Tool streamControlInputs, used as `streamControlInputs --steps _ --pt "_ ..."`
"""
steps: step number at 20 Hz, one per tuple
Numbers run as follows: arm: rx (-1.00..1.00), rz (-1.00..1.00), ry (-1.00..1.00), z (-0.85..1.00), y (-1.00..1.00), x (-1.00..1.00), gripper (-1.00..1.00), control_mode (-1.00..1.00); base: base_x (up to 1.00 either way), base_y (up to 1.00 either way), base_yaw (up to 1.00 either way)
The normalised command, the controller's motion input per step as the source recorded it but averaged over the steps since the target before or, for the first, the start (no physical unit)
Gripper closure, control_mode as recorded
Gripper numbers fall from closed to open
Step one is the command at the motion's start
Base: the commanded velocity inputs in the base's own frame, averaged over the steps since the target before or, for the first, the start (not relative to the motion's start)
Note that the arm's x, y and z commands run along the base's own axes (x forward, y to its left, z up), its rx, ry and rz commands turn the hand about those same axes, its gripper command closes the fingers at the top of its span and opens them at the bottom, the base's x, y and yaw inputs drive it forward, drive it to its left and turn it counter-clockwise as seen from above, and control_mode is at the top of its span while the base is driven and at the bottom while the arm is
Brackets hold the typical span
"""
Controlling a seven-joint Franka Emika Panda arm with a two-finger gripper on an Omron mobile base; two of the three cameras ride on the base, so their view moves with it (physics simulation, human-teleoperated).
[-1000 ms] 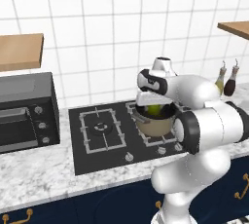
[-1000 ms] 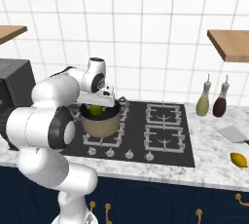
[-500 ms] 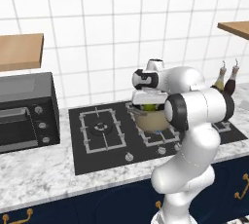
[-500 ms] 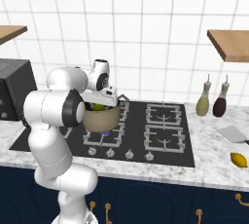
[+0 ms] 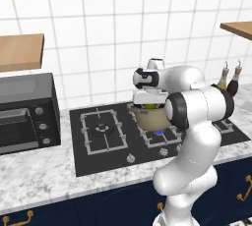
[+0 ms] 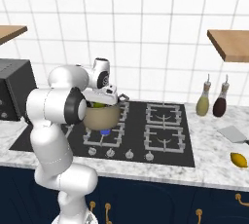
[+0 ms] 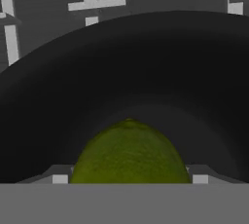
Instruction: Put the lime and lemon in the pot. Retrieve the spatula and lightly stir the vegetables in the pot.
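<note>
- My hand (image 7: 127,177) hung just over the mouth of the round tan-gold cooking pot with the dark inside (image 5: 150,117), which was raised and tilted off a front burner of the black gas hob (image 5: 98,144).
- In the hand view the small round green lime (image 7: 130,153) sat between my two finger tips, with the dark inner wall of the pot (image 7: 146,72) behind it.
- My hand was clenched on the lime, as far as the hand view let me judge; the tips themselves were mostly hidden at the bottom edge.
- From the right base view a bit of green (image 6: 98,104) showed at the rim of the pot (image 6: 102,116), under my hand (image 6: 104,97).
- The small oval bright yellow lemon (image 6: 238,159) lay on the grey marbled tabletop (image 6: 214,167), well apart from the pot, at the far right.
- The light grey flat spatula blade (image 6: 232,133) lay on the same tabletop, near the lemon and a little behind it.
- Two bottles, one olive-yellow (image 6: 203,102) and one dark brown (image 6: 220,104), stood by the white tiled wall, right of the hob.
- A dark oven box (image 5: 27,112) stood left of the hob.
</note>
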Motion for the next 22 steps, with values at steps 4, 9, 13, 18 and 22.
streamControlInputs --steps 4,9,13,18,22 --pt "0.00 0.00 0.00 -0.23 -0.05 -0.37 -1.00 -1.00 0.00 0.00 0.00" --pt "0.00 0.00 -0.03 -0.09 -0.01 -0.28 -1.00 -1.00 0.00 0.00 0.00" --pt "0.00 0.00 -0.11 -0.04 -0.07 -0.20 -1.00 -1.00 0.00 0.00 0.00" --pt "0.01 0.00 -0.17 0.13 -0.15 -0.06 -1.00 -1.00 0.00 0.00 0.00" --pt "0.00 0.00 -0.19 0.37 -0.10 0.00 -1.00 -1.00 0.00 0.00 0.00"
